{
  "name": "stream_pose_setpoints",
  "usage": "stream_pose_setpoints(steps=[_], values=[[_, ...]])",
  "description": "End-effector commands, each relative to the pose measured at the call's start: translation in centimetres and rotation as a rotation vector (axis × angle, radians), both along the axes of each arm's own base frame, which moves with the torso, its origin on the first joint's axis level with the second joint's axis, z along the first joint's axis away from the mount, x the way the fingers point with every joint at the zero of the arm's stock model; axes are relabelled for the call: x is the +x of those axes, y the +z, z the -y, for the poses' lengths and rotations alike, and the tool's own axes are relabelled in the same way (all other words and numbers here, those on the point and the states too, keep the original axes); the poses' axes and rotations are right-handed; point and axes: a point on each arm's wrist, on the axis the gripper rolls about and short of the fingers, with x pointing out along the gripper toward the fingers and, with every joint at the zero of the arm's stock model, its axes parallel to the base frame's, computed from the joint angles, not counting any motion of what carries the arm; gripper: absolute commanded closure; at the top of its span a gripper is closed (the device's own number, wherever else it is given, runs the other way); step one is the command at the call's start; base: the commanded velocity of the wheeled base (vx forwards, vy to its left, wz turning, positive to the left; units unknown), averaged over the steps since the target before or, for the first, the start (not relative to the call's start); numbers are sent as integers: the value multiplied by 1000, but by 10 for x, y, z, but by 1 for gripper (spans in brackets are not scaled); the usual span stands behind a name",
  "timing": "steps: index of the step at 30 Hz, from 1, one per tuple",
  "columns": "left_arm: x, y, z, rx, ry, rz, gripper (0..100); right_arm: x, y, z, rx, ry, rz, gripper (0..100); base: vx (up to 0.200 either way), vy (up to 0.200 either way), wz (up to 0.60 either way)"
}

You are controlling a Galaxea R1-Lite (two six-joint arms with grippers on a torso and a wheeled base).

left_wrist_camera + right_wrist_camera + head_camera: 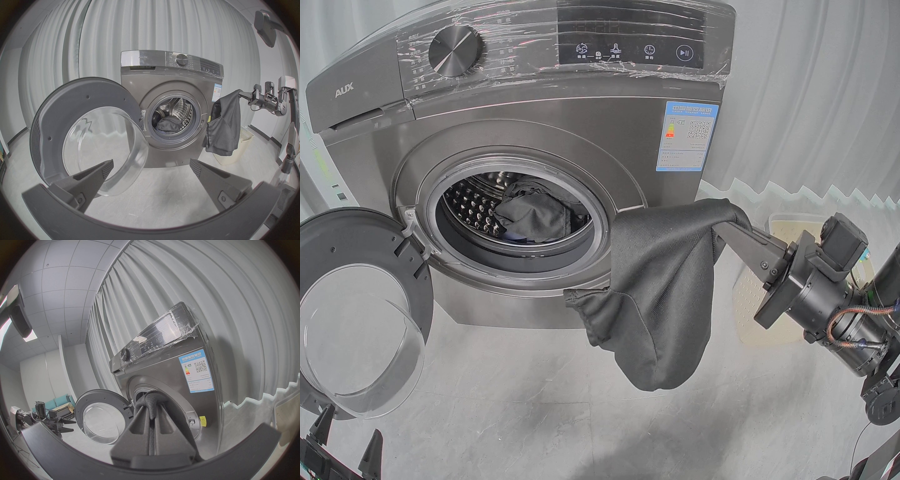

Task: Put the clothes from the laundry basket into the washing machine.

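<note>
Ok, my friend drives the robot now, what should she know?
Right gripper: shut on a dark garment, which hangs in the air just right of the washer opening.
Left gripper: open, empty, low by the open door.
Done: another cloth lies in the drum.
Left: put the held garment into the drum, then check the basket behind the right arm; its inside is hidden.

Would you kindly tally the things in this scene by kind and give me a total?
Washer: 1
Basket: 1
Garments: 2, one inside the washer, one hanging from the right gripper
Total: 4
</note>
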Motion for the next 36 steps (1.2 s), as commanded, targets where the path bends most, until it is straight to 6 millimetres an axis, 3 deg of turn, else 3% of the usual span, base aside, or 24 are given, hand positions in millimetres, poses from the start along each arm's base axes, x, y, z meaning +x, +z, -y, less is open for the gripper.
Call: stream_pose_setpoints(steps=[1,24,36], values=[[0,-4,0,0,0,1,0,1,0,1,0,-3,0,100,0,0,0],[0,-4,0,5,0,0,0,4,0,4,4,-23,-9,100,0,183,0],[0,-5,0,6,2,3,0,5,-3,3,-7,-25,-24,100,0,0,0]])
